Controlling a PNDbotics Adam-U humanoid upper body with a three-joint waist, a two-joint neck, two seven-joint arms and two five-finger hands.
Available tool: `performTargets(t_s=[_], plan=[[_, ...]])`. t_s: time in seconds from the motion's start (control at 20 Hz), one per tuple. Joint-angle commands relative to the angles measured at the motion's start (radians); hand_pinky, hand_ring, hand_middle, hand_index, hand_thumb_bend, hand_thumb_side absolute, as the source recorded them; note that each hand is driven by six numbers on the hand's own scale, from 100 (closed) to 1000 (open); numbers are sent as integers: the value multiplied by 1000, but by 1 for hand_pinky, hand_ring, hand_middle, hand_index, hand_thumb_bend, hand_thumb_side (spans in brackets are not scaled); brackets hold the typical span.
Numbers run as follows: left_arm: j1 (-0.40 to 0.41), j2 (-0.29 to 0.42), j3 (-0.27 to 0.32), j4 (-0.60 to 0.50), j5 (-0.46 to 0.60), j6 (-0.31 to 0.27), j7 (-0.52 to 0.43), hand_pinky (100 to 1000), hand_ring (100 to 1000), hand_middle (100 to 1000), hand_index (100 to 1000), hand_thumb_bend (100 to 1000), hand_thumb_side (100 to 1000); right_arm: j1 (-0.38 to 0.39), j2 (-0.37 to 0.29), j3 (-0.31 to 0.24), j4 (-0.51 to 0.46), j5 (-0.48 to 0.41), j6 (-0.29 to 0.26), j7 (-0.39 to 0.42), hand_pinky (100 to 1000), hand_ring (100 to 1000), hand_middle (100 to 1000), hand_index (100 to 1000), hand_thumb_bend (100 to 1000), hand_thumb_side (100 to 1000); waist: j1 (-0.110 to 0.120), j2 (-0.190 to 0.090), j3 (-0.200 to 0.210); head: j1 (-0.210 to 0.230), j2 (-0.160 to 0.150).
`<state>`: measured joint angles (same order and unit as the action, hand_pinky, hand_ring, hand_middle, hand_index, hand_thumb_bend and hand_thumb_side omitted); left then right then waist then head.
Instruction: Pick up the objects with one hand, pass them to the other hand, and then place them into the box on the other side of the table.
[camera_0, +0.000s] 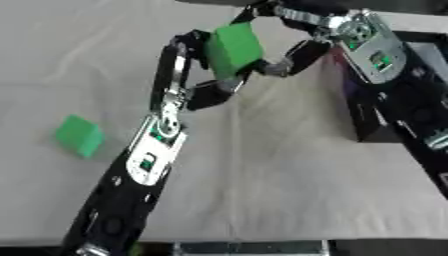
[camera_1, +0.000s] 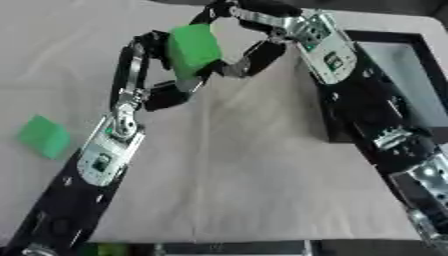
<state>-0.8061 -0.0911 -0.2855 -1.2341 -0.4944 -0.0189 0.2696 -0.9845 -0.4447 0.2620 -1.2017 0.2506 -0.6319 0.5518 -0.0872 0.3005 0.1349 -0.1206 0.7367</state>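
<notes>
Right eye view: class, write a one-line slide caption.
Both robot hands, left robot hand and right robot hand, meet around a green block.

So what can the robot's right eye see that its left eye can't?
The right eye view shows more of the pale inside of the black box and its far rim. Only the left eye view shows a reddish patch by the box's left side; there the box is cut off at the edge. Both show the left hand and right hand holding one green foam block, and another green block lying on the table.
</notes>
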Motion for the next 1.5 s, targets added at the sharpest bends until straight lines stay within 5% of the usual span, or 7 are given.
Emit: performTargets(t_s=[0.05,0.4,0.6,1.0,1.5], plan=[[-8,5,4,-9,-10,-2,4,693,722,722,876,526,699,-15,-31,-18,-20,-2,-169,158,954,789,493,561,100,247,5,-20,-1,-1,1],[-6,9,4,-5,-37,-13,-16,719,748,741,894,659,867,-14,-33,-21,-21,2,-165,154,952,784,487,553,100,246,6,-19,-1,-3,2],[-6,12,7,-2,-48,-13,-33,729,756,747,900,849,1000,-14,-34,-22,-23,5,-165,153,949,778,482,547,100,247,6,-20,-2,-4,3],[-5,17,6,0,-81,-16,-65,741,765,753,900,984,974,-12,-36,-25,-23,4,-159,153,949,774,479,544,100,237,8,-20,-3,-4,3],[6,39,28,-5,-78,3,1,734,755,749,892,887,874,1,-62,-39,-31,1,-144,129,940,766,475,541,100,241,20,-36,-22,-5,8]])
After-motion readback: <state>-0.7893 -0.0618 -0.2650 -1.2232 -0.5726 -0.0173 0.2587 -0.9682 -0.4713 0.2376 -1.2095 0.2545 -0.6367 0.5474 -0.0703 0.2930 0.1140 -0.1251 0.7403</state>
